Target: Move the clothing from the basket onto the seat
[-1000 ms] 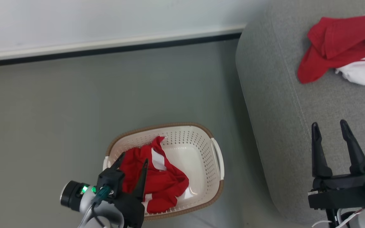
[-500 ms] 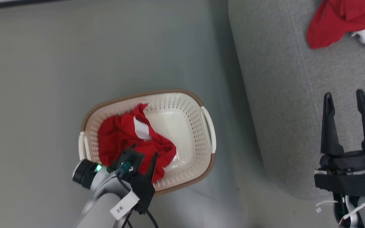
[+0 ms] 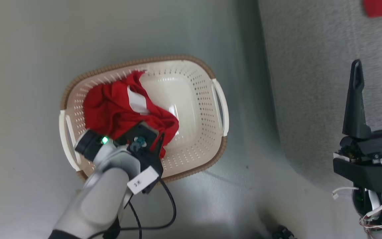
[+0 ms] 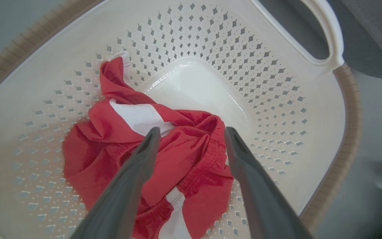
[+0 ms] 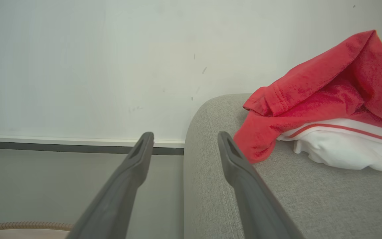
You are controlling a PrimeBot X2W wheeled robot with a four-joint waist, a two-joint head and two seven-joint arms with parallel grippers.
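Left gripper (image 4: 189, 132) spread over clothing (image 4: 91, 149); wrist tag (image 3: 140, 182) illegible.

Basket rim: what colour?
The basket rim is brown, the perforated body cream-white. It shows best in the head view.

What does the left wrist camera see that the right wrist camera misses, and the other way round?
Left wrist view: the inside of the basket, with a crumpled red garment lying in it and the open left gripper aimed at the cloth. Right wrist view: the open right gripper, the grey sofa with a red and white garment lying on it, and a pale wall. Shared: the basket's brown rim and the grey floor.
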